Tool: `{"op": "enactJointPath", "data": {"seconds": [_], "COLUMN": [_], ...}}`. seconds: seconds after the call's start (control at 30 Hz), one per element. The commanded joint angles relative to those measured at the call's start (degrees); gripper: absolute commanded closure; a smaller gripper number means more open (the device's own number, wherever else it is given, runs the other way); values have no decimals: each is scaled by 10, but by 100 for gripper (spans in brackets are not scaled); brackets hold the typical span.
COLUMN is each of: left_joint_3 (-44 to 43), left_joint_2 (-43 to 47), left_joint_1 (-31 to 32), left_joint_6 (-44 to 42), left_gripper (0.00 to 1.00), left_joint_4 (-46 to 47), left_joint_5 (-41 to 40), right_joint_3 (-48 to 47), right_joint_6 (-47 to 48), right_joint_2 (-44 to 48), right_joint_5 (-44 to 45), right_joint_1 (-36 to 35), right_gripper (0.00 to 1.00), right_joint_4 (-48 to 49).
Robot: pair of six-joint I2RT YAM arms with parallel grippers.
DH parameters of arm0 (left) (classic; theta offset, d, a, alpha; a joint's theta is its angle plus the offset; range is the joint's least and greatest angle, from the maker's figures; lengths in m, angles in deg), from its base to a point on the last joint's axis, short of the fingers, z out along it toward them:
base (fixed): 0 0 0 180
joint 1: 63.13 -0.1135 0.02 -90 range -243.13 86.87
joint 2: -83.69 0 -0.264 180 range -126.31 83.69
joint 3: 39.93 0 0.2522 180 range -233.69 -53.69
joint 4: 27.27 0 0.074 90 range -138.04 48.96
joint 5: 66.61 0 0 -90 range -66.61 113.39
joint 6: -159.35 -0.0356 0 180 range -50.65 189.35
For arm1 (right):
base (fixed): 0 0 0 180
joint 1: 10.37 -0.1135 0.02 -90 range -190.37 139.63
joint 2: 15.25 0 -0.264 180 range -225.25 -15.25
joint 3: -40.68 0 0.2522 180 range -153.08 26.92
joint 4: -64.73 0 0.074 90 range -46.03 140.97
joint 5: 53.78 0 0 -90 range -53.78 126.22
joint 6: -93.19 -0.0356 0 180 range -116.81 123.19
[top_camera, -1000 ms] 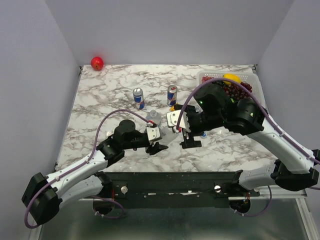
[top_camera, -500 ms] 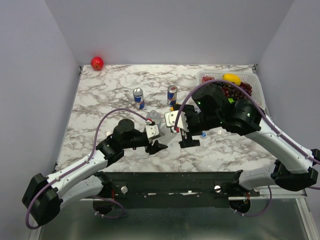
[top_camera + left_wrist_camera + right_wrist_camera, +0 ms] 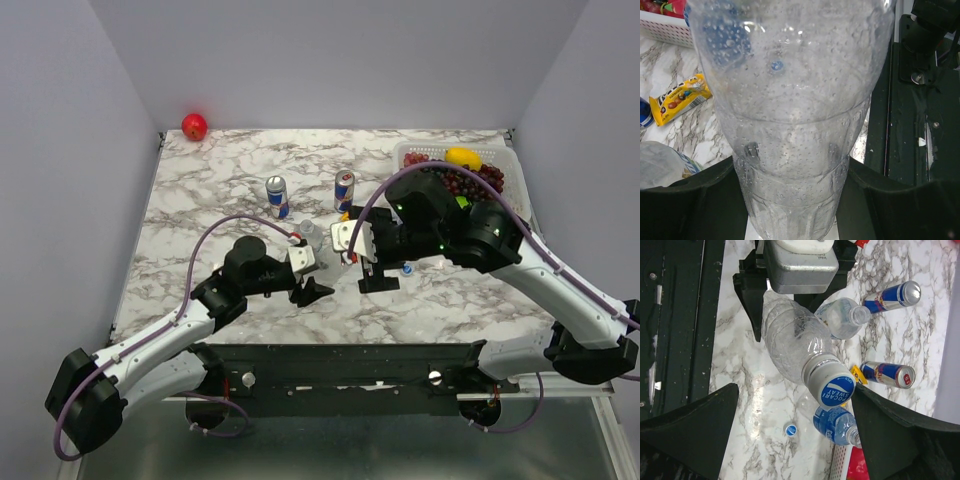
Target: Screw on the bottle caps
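My left gripper (image 3: 792,200) is shut on the lower body of a clear bottle (image 3: 790,100), one black finger (image 3: 690,200) on each side. In the right wrist view this bottle (image 3: 792,337) points toward the camera. A grey bottle cap with a blue top (image 3: 832,382) sits on its neck. My right gripper (image 3: 796,395) is open wide around the cap without touching it, and the cap is nearer its right finger (image 3: 895,430). A loose blue cap (image 3: 790,429) lies on the marble. Two uncapped bottles, one clear (image 3: 842,317) and one blue-labelled (image 3: 837,425), are close by.
Two blue-and-silver cans (image 3: 277,197) (image 3: 343,190) stand behind the grippers. A yellow candy packet (image 3: 677,100) lies beside them. A white basket (image 3: 505,160) of fruit is at the back right, and a red apple (image 3: 194,126) at the back left corner.
The right gripper has edged slightly left, closer to the held bottle's cap. The left gripper has shifted a little and keeps its hold.
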Motion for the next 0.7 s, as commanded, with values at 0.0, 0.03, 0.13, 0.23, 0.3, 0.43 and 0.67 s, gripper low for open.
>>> {"op": "enactJointPath", "data": {"seconds": [0.0, 0.03, 0.13, 0.23, 0.3, 0.43, 0.67], "left_joint_3": [-12, -13, -12, -13, -13, -14, -28], "left_joint_2": [9, 9, 10, 12, 12, 9, 2], "left_joint_1": [-22, -24, -25, -28, -31, -32, -33], "left_joint_6": [34, 35, 36, 37, 37, 26, -10], "left_gripper": [100, 100, 100, 100, 100, 100, 100], "left_joint_4": [69, 69, 68, 68, 69, 61, 2], "left_joint_5": [-16, -16, -15, -18, -20, -15, 21], "right_joint_3": [20, 22, 23, 31, 37, 2, -223], "right_joint_6": [-24, -24, -25, -28, -31, -81, -106], "right_joint_2": [10, 12, 13, 20, 25, 25, -65], "right_joint_5": [-3, -2, -1, 5, 2, -6, -233], "right_joint_1": [-2, -3, -3, -2, -3, 14, 240], "right_gripper": [0, 0, 1, 1, 1, 4, 4], "right_joint_4": [-67, -67, -68, -72, -76, -70, -52]}}
